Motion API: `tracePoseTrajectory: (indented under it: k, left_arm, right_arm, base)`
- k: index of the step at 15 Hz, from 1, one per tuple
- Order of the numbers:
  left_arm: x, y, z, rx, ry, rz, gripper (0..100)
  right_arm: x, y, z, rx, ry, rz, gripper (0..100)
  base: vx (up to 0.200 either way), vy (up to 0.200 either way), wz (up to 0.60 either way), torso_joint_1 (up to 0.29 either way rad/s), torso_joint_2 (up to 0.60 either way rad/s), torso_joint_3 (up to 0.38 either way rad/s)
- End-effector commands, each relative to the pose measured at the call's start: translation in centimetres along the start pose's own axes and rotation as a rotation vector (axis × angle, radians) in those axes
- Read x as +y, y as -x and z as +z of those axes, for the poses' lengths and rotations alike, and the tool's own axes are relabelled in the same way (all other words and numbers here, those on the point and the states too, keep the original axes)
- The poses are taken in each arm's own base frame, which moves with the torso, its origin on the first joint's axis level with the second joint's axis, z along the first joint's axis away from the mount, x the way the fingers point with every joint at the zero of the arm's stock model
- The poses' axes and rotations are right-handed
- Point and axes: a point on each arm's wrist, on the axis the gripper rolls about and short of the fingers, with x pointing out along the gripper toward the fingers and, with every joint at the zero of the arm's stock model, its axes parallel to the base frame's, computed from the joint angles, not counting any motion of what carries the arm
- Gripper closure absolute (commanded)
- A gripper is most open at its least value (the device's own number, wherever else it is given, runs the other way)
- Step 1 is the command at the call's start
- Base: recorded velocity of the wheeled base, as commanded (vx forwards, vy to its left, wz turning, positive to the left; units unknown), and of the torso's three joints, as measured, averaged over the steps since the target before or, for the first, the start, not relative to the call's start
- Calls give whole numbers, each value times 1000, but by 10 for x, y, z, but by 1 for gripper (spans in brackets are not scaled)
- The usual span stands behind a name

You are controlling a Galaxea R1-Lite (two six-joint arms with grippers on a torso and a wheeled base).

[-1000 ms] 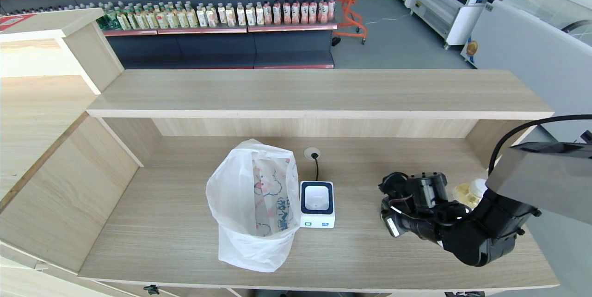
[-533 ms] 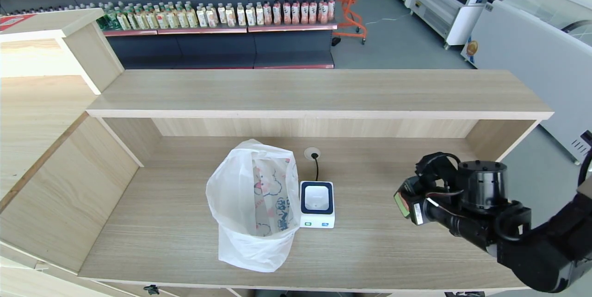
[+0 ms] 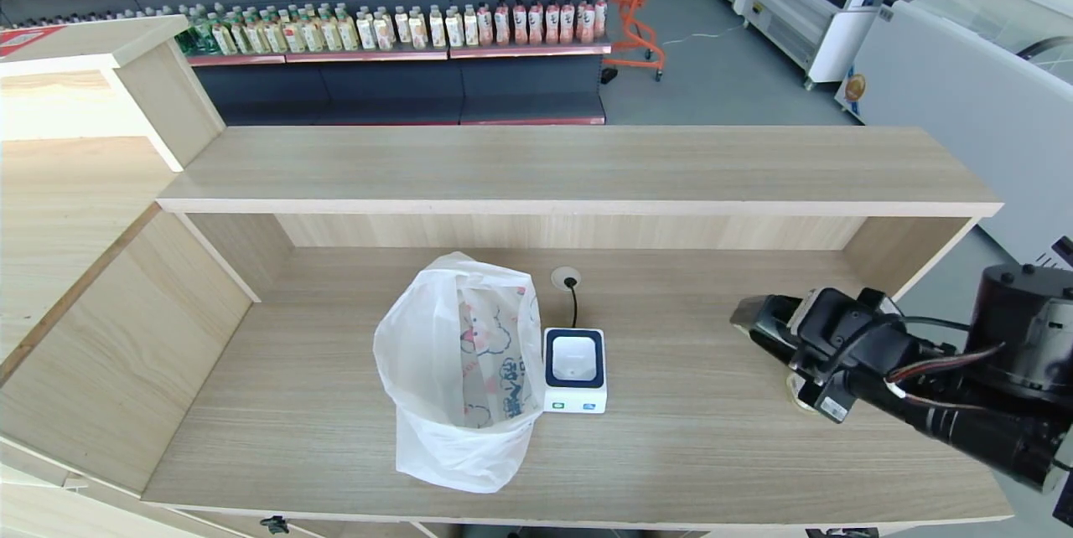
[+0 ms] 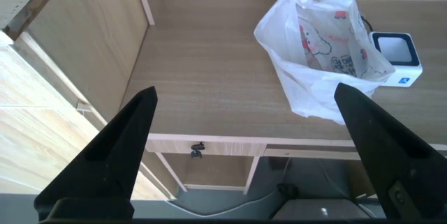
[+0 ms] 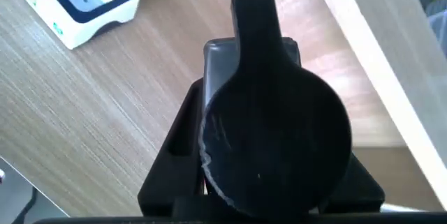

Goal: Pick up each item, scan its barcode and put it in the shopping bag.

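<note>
Shop interior; light-wood checkout desk (image 3: pixel 671 454) with a raised ledge (image 3: pixel 578 165) along its far side. Left of centre on the desk: white plastic shopping bag (image 3: pixel 436 404), upright, mouth open. On its right-hand wall: a cartoon print. Just beside the bag on its right, possibly touching: white barcode scanner (image 3: pixel 574 369), dark-framed window facing up, flat on the desk. From its far edge, a black cable (image 3: pixel 573 303) into a round grommet (image 3: pixel 566 276) in the desk top.

Toward the right end of the desk: a pale yellowish item (image 3: pixel 794 388), visible only as a sliver beneath the right arm; kind not determinable. At the end of that arm: right claw (image 3: pixel 754 318), above the desk, pointed toward the scanner side, well apart from scanner and bag. Clenched, holding an item.

Near the desk's front edge, on the left side of the bag and apart from it: left claw (image 4: pixel 246 90), released, fingers (image 4: pixel 115 161) spread wide, nothing between them. Under the front edge there, a small dark fitting (image 4: pixel 198 148).

Beyond the ledge: shelves (image 3: pixel 394 27) stocked with rows of bottles, an orange trolley (image 3: pixel 641 10), and white freezer cabinets (image 3: pixel 964 77) at the right.
</note>
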Motion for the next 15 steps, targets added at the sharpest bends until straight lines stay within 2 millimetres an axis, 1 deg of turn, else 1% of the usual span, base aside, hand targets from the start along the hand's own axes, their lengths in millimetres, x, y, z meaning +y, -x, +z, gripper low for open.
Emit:
tracePoseTrajectory:
  k: [1, 2, 4, 5, 6, 7, 9, 10, 11, 13, 15]
  left_arm:
    - [0, 0, 0, 2, 0, 0, 0]
    - [0, 0, 0, 2, 0, 0, 0]
    - [0, 0, 0, 2, 0, 0, 0]
    - [0, 0, 0, 2, 0, 0, 0]
    - [0, 0, 0, 2, 0, 0, 0]
    - [0, 0, 0, 2, 0, -1, 0]
    - [0, 0, 0, 2, 0, 0, 0]
    - [0, 0, 0, 2, 0, 0, 0]
    - [0, 0, 0, 2, 0, 0, 0]
    - [0, 0, 0, 2, 0, 0, 0]
    - [0, 0, 0, 2, 0, 0, 0]
  right_arm:
    - [-4, 6, -1, -186, 269, 92, 100]
    - [-1, 3, -5, -283, 448, 145, 100]
    - [16, -3, -13, -500, 764, 274, 100]
    - [28, -6, -14, -635, 887, 322, 100]
    - [34, -6, -14, -724, 968, 330, 100]
    - [46, -9, -20, -847, 1064, 353, 100]
    - [73, -14, -28, -939, 1073, 489, 100]
    - [74, -14, -29, -952, 1079, 498, 100]
    - [73, -16, -26, -1021, 1147, 431, 100]
    - [74, -17, -23, -1081, 1185, 387, 100]
    - [71, -25, -20, -1125, 1225, 329, 100]
  base:
    - [0, 0, 0, 0, 0, 0]
    - [0, 0, 0, 0, 0, 0]
    - [0, 0, 0, 0, 0, 0]
    - [0, 0, 0, 0, 0, 0]
    - [0, 0, 0, 0, 0, 0]
    - [0, 0, 0, 0, 0, 0]
    - [0, 0, 0, 0, 0, 0]
    - [0, 0, 0, 0, 0, 0]
    - [0, 0, 0, 0, 0, 0]
    - [0, 0, 0, 0, 0, 0]
    - [0, 0, 0, 0, 0, 0]
